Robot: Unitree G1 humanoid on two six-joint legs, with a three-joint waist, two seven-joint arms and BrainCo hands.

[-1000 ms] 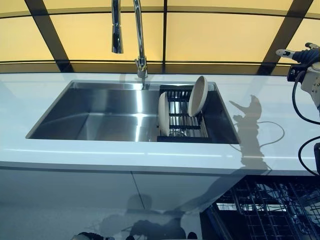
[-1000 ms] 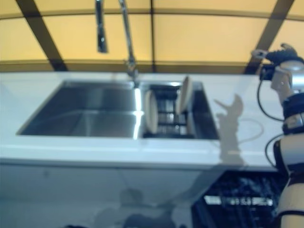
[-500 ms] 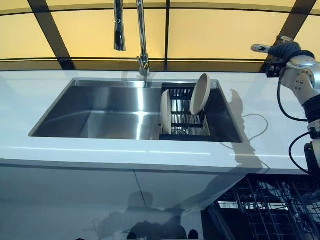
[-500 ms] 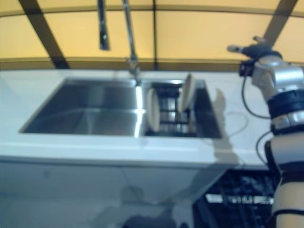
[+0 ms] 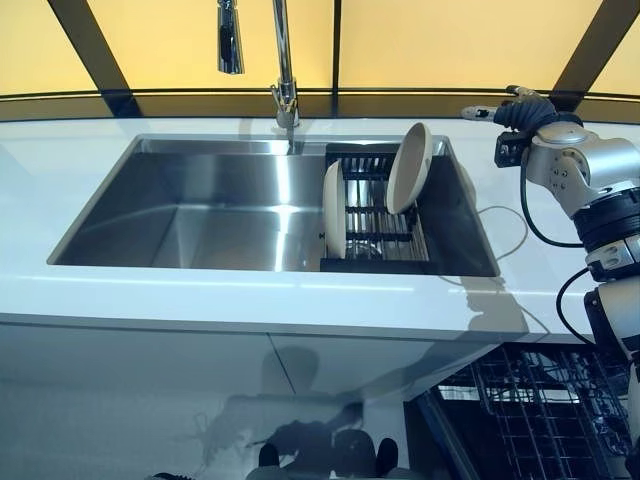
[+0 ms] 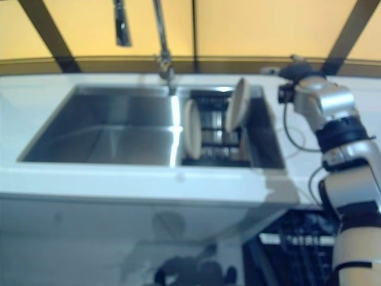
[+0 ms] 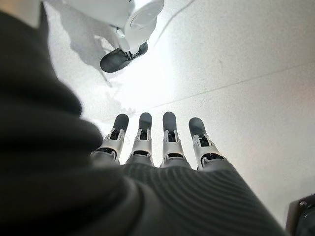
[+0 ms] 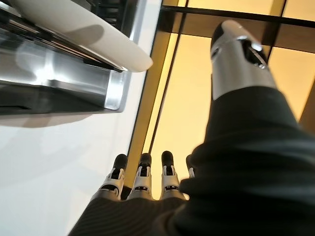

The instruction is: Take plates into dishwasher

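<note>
Two cream plates stand on edge in a black rack at the right end of the steel sink. The front plate stands upright; the rear plate leans back to the right and also shows in the right wrist view. My right hand is open above the white counter, just right of the rear plate and apart from it, fingers straight. My left hand is open, hangs low over the pale floor, and holds nothing.
A tall steel faucet rises behind the sink. The white counter runs across the front. The open dishwasher's dark wire rack sits below the counter at lower right. A yellow window wall with dark bars lies behind.
My right hand has moved left along the back of the counter, from the far right edge to just beside the rear plate. The camera has shifted a little.
</note>
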